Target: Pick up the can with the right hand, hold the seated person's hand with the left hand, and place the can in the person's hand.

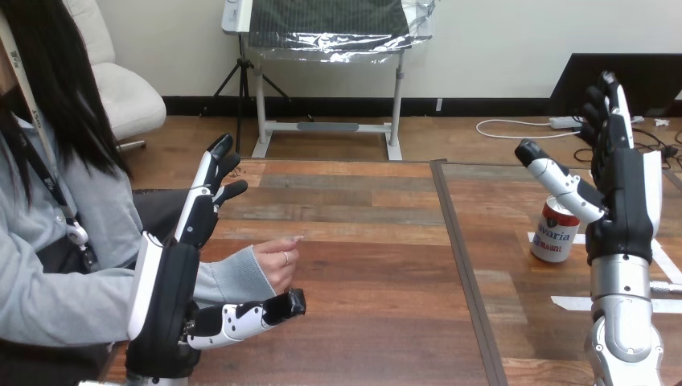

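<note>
Right robot hand [631, 201], fingers spread, hovers just beside the red-and-white metal can [554, 233] at right; a glancing thumb could topple it.

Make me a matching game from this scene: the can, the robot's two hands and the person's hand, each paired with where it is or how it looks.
Things:
1. can
2. left hand
3. right hand
4. person's hand

States:
A. open, fingers pointing up, just beside the can
B. stretched out between an open thumb and fingers
C. upright on the table
D. open, thumb below the person's hand, fingers above

Pairs: 1-C, 2-D, 3-A, 4-B
</note>
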Available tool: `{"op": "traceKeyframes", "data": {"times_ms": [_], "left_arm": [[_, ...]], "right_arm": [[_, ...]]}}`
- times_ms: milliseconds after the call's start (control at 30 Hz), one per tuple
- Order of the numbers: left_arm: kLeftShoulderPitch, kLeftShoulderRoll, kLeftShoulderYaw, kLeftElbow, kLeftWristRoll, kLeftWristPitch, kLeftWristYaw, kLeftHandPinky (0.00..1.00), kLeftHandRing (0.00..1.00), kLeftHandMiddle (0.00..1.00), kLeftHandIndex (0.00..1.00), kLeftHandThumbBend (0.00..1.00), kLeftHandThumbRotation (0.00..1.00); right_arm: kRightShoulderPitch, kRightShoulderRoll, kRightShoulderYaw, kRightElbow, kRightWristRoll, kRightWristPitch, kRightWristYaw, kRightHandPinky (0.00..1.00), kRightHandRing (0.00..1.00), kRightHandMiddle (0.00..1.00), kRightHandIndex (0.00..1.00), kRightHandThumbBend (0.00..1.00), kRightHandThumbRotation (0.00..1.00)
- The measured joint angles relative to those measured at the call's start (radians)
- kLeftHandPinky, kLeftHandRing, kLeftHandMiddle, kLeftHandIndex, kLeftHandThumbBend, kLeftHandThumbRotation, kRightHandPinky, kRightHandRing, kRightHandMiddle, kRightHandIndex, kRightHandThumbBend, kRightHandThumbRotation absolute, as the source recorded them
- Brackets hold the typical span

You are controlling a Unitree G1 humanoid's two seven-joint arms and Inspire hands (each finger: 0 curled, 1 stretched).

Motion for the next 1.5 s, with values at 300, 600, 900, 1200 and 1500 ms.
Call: {"op": "traceKeyframes", "data": {"times_ms": [300,600,900,1200,1500], "left_arm": [[0.0,0.002,0.0,0.004,-0.011,-0.017,-0.015,0.83,0.93,0.98,0.96,1.0,0.62],[0.0,0.002,0.001,0.004,-0.018,-0.018,-0.025,0.82,0.93,0.98,0.96,1.0,0.62],[0.0,0.002,0.001,0.004,-0.028,-0.024,-0.03,0.83,0.93,0.97,0.96,1.0,0.6],[0.0,0.003,-0.001,0.005,-0.069,-0.031,-0.057,0.83,0.93,0.97,0.96,1.0,0.59],[0.0,0.004,-0.001,0.005,-0.09,-0.034,-0.081,0.84,0.93,0.97,0.96,1.0,0.58]], "right_arm": [[0.0,-0.002,0.002,0.02,-0.016,0.024,-0.012,0.94,0.96,0.96,0.98,1.0,0.44],[0.0,-0.007,0.001,0.025,-0.019,0.052,-0.017,0.94,0.97,0.96,0.98,1.0,0.45],[0.0,-0.027,0.002,0.037,-0.035,0.078,-0.028,0.94,0.97,0.96,0.98,1.0,0.45],[0.0,-0.039,0.002,0.058,-0.045,0.101,-0.053,0.94,0.97,0.96,0.98,1.0,0.45],[0.0,-0.056,0.009,0.068,-0.065,0.132,-0.067,0.94,0.96,0.97,0.99,1.0,0.46]]}}
